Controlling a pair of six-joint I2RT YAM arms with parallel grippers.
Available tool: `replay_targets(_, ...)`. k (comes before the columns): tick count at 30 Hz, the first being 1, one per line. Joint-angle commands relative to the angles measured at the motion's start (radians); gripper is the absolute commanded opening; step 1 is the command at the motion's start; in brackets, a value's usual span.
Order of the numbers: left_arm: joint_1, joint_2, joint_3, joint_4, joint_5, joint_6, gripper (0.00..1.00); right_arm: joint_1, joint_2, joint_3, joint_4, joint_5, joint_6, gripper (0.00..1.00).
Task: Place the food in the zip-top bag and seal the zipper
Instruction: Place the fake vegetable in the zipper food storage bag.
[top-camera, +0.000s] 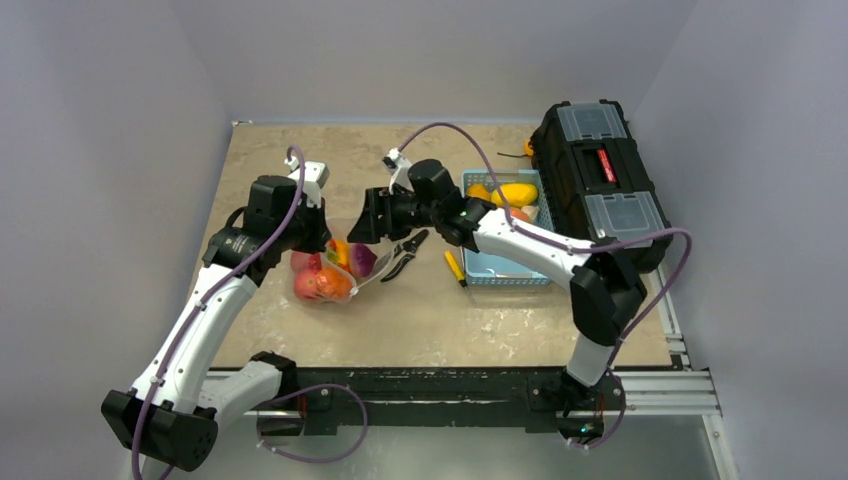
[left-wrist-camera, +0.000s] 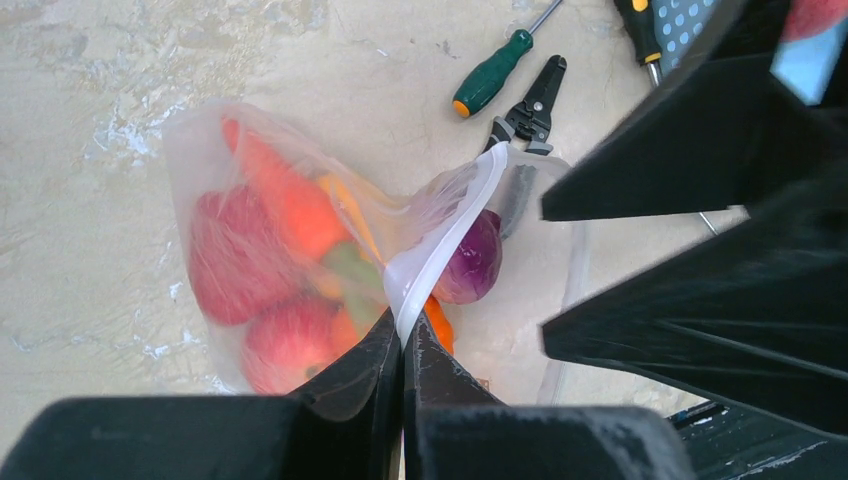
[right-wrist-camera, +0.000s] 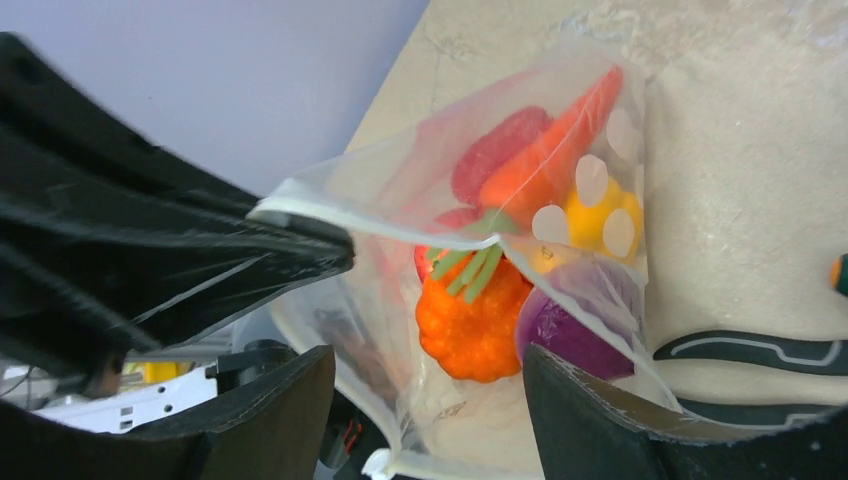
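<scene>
Though cluttered, mottled beige tabletop (top-camera: 330, 160) between grey walls (top-camera: 420, 50).

Left arm (top-camera: 203, 322) and right arm (top-camera: 522, 243) are built from white link shells and black joint housings; purple cables (top-camera: 445, 125) are looped along each. Fingers (right-wrist-camera: 268, 422) are moulded black, wedge-shaped.

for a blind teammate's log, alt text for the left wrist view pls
Shut left jaws pinch the white zipper of a clear bag holding toy food on a beige table. Pliers and a green screwdriver lie beyond it.
</scene>
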Motion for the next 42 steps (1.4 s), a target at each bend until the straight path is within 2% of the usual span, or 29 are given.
replay_targets(1,-0.001,-0.004,0.024,0.021,-0.015,0.011,0.0,0.002,-0.121,-0.04,-0.059,0.091,-0.1,0.69)
replay_targets(4,-0.001,-0.002,0.024,0.019,-0.018,0.011,0.0,0.0,-0.205,-0.09,-0.099,0.212,-0.143,0.68)
replay_targets(7,-0.001,0.001,0.024,0.019,-0.019,0.011,0.0,-0.034,-0.327,-0.213,-0.059,0.266,-0.15,0.68)
replay_targets(12,-0.001,0.005,0.024,0.019,-0.018,0.01,0.0,-0.189,-0.492,-0.401,-0.005,0.333,-0.132,0.68)
replay_targets(17,-0.001,0.009,0.024,0.019,-0.014,0.01,0.0,-0.276,-0.551,-0.477,-0.044,0.582,-0.17,0.73)
replay_targets(21,-0.001,0.012,0.025,0.018,-0.014,0.01,0.0,-0.295,-0.526,-0.489,-0.075,0.841,-0.169,0.8)
replay_targets(24,-0.001,0.012,0.025,0.017,-0.015,0.01,0.0,-0.298,-0.45,-0.465,-0.105,0.98,-0.163,0.98)
replay_targets(32,-0.001,0.012,0.027,0.015,-0.014,0.01,0.0,-0.302,-0.275,-0.377,-0.177,1.088,-0.123,0.99)
replay_targets(36,-0.001,0.01,0.028,0.015,-0.015,0.01,0.0,-0.302,-0.229,-0.358,-0.193,1.163,-0.113,0.99)
replay_targets(42,-0.001,0.01,0.028,0.013,-0.012,0.01,0.0,-0.303,-0.184,-0.342,-0.199,1.185,-0.111,0.99)
